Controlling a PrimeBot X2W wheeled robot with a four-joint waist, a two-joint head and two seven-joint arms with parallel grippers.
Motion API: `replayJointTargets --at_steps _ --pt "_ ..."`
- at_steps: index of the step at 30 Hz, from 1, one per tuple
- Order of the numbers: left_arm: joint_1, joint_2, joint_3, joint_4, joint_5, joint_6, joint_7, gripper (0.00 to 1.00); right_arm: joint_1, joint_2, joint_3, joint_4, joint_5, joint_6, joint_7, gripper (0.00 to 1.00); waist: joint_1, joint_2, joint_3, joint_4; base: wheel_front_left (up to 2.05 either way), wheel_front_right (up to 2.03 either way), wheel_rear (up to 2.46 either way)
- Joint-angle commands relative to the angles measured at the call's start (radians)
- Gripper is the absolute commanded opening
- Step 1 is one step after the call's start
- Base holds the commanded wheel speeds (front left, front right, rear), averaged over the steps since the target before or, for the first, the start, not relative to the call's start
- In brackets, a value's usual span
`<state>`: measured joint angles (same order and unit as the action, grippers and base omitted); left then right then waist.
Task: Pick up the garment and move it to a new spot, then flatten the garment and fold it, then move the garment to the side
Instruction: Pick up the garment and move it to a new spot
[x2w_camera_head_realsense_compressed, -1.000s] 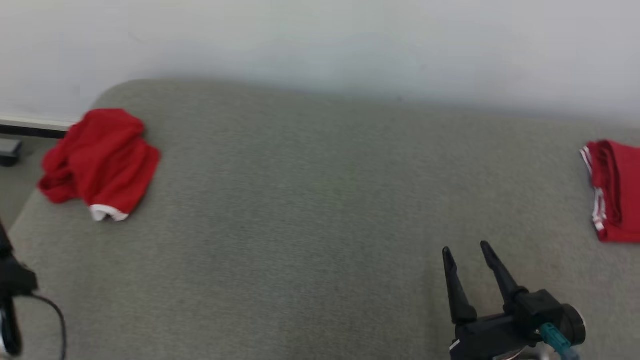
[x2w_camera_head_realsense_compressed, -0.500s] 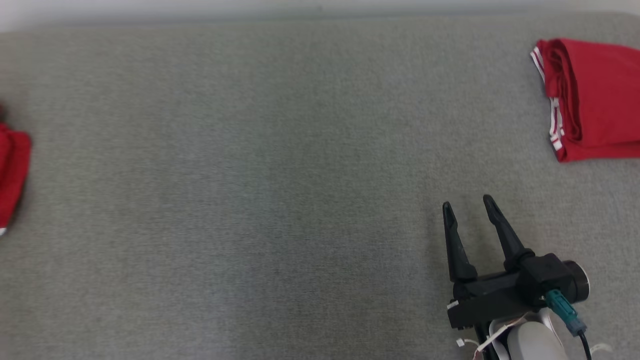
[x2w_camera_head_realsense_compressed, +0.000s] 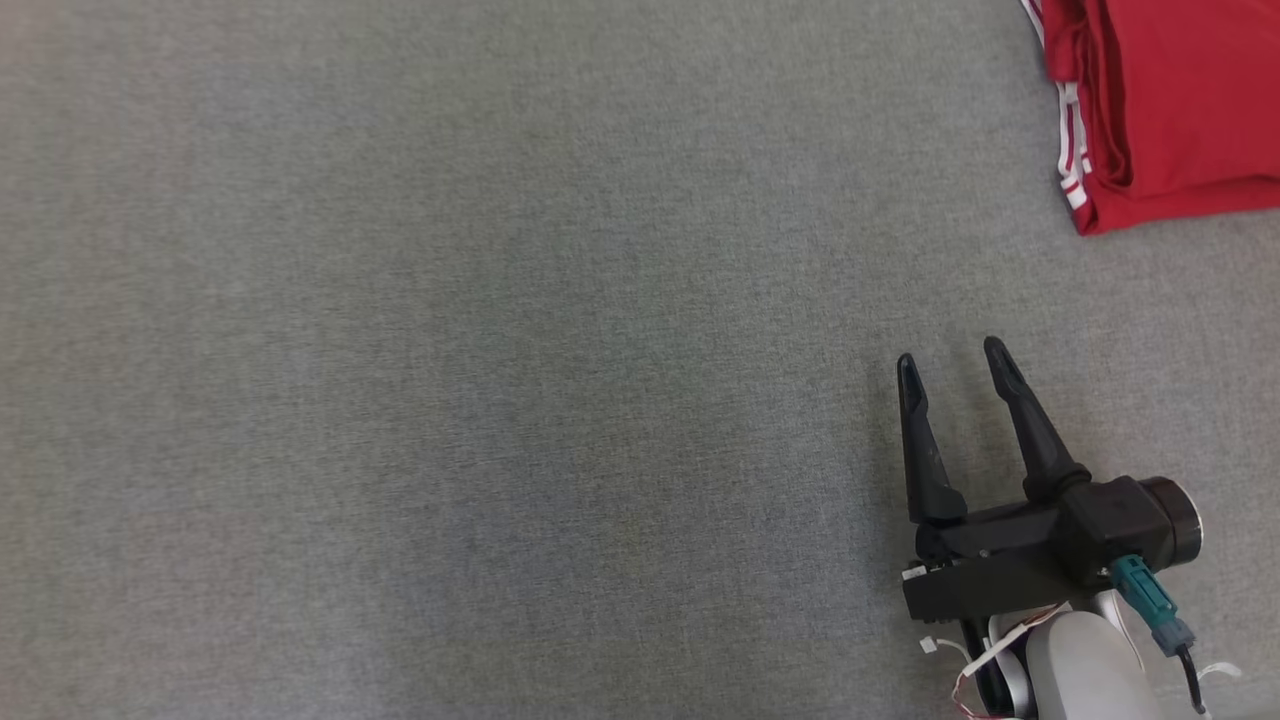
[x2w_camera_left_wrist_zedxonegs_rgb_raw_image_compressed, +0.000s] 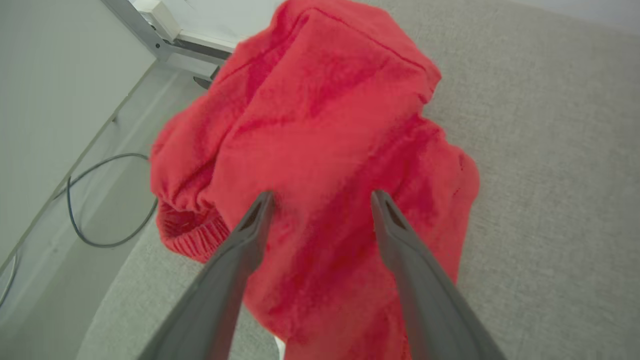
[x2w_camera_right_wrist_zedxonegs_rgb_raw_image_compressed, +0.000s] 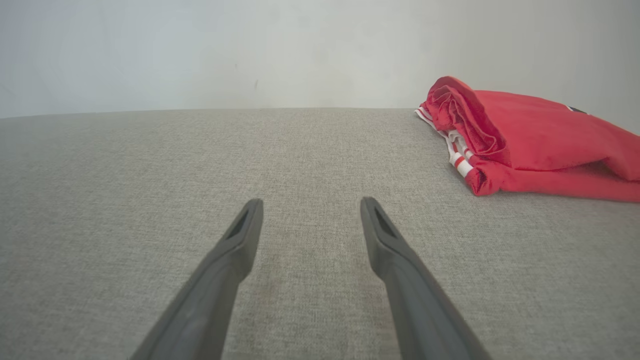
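A crumpled red garment (x2w_camera_left_wrist_zedxonegs_rgb_raw_image_compressed: 320, 150) lies at the edge of the grey fabric surface (x2w_camera_left_wrist_zedxonegs_rgb_raw_image_compressed: 550, 175) in the left wrist view. My left gripper (x2w_camera_left_wrist_zedxonegs_rgb_raw_image_compressed: 322, 197) is open right above it, fingers spread over the cloth, with nothing held. A second red garment with white stripes (x2w_camera_head_realsense_compressed: 1150, 110), folded, lies at the far right of the grey surface (x2w_camera_head_realsense_compressed: 500, 350); it also appears as the folded garment (x2w_camera_right_wrist_zedxonegs_rgb_raw_image_compressed: 525, 140) in the right wrist view. My right gripper (x2w_camera_head_realsense_compressed: 955, 362) is open and empty, low over the bare surface, well short of the folded garment; its fingers (x2w_camera_right_wrist_zedxonegs_rgb_raw_image_compressed: 240, 240) frame grey fabric.
Beyond the crumpled garment the surface ends; a pale floor with a dark cable (x2w_camera_left_wrist_zedxonegs_rgb_raw_image_compressed: 100, 200) and a white skirting rail (x2w_camera_left_wrist_zedxonegs_rgb_raw_image_compressed: 165, 35) lie past that edge. A pale wall (x2w_camera_right_wrist_zedxonegs_rgb_raw_image_compressed: 250, 50) stands behind the surface.
The head camera has tilted down: wall and left garment have left the picture, and the folded garment has slid to the top right. The right gripper stays open, but has shifted and come down a little.
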<state>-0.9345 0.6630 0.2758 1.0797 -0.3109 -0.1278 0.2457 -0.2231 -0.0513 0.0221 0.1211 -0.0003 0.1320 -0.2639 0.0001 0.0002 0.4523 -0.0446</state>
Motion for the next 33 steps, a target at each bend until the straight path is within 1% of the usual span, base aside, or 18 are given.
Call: replayJointTargets --at_steps 1,4,7,9,12,13,14,15,18,21,23,25,26,28,30,32,33 --pt "-0.015 0.004 -0.004 0.032 -0.009 0.007 0.047 1.00 -0.003 0.002 -0.001 -0.007 -0.004 -0.003 0.000 1.00 -0.0001 -0.0002 0.022 -0.016 0.00 0.00 0.00" --pt "-0.043 0.010 -0.017 0.083 -0.010 0.018 0.147 1.00 -0.002 0.002 0.000 -0.018 -0.008 -0.003 0.000 1.00 -0.0001 -0.0002 0.028 -0.019 0.00 0.00 0.00" --pt "-0.056 0.007 -0.028 0.119 -0.010 0.021 0.220 1.00 0.005 0.002 -0.007 -0.025 -0.013 -0.003 0.000 1.00 -0.0001 -0.0002 0.032 -0.018 0.00 0.00 0.00" --pt "-0.063 -0.001 -0.031 0.131 -0.016 0.019 0.249 1.00 0.009 0.002 -0.012 -0.027 -0.020 -0.003 0.000 1.00 -0.0001 -0.0002 0.032 -0.015 0.00 0.00 0.00" --pt "-0.064 -0.010 -0.043 0.129 -0.015 0.014 0.243 1.00 0.017 0.002 -0.019 -0.030 -0.027 -0.003 0.000 1.00 -0.0001 -0.0002 0.032 -0.008 0.00 0.00 0.00" --pt "-0.060 -0.011 -0.048 0.124 -0.013 0.013 0.230 0.29 0.018 0.002 -0.021 -0.029 -0.029 -0.003 0.000 1.00 -0.0001 -0.0002 0.031 -0.004 0.00 0.00 0.00" --pt "-0.055 -0.011 -0.054 0.121 -0.012 0.011 0.225 0.00 0.017 0.002 -0.021 -0.028 -0.030 -0.003 0.000 1.00 -0.0001 -0.0002 0.031 -0.002 0.00 0.00 0.00" --pt "-0.049 -0.012 -0.062 0.121 -0.009 0.007 0.222 0.00 0.015 0.002 -0.021 -0.027 -0.032 -0.003 0.000 1.00 -0.0001 -0.0002 0.029 0.001 0.00 0.00 0.00" --pt "-0.038 -0.003 -0.069 0.100 -0.016 0.004 0.165 0.00 0.015 0.002 -0.021 -0.024 -0.037 -0.003 0.000 1.00 -0.0001 -0.0002 0.020 0.012 0.00 0.00 0.00" --pt "-0.045 0.013 -0.085 0.055 -0.015 -0.002 0.061 0.00 0.017 0.002 -0.023 -0.021 -0.039 -0.003 0.000 1.00 -0.0001 -0.0002 0.006 0.023 0.00 0.00 0.00" --pt "-0.059 0.030 -0.078 0.031 -0.023 -0.002 -0.032 0.00 0.018 0.002 -0.019 -0.018 -0.042 -0.003 0.000 1.00 -0.0001 -0.0002 -0.005 0.029 0.00 0.00 0.00" --pt "-0.074 0.032 -0.080 0.011 -0.020 -0.003 -0.115 0.00 0.019 0.002 -0.016 -0.014 -0.037 -0.003 0.000 1.00 -0.0001 -0.0002 -0.022 0.034 0.00 0.00 0.00" --pt "-0.074 0.032 -0.080 0.011 -0.020 -0.003 -0.115 0.00 0.019 0.002 -0.016 -0.014 -0.037 -0.003 0.000 1.00 -0.0001 -0.0002 -0.022 0.034 0.00 0.00 0.00" --pt "-0.093 0.037 -0.097 -0.006 -0.007 -0.003 -0.183 0.00 0.024 0.002 -0.015 -0.008 -0.030 -0.003 0.000 1.00 -0.0001 -0.0002 -0.041 0.040 0.00 0.00 0.00" --pt "-0.118 0.035 -0.107 -0.026 -0.011 0.000 -0.248 0.00 0.031 0.002 -0.013 -0.002 -0.027 -0.003 0.000 1.00 -0.0001 -0.0002 -0.063 0.046 0.00 0.00 0.00" --pt "-0.141 0.010 -0.137 -0.056 -0.023 -0.001 -0.287 0.00 0.040 0.002 -0.011 0.004 -0.023 -0.003 0.000 1.00 -0.0001 -0.0002 -0.086 0.052 0.00 0.00 0.00" --pt "-0.155 0.008 -0.158 -0.079 -0.019 -0.001 -0.309 0.00 0.045 0.002 -0.010 0.004 -0.019 -0.003 0.000 1.00 -0.0001 -0.0002 -0.096 0.054 0.00 0.00 0.00"
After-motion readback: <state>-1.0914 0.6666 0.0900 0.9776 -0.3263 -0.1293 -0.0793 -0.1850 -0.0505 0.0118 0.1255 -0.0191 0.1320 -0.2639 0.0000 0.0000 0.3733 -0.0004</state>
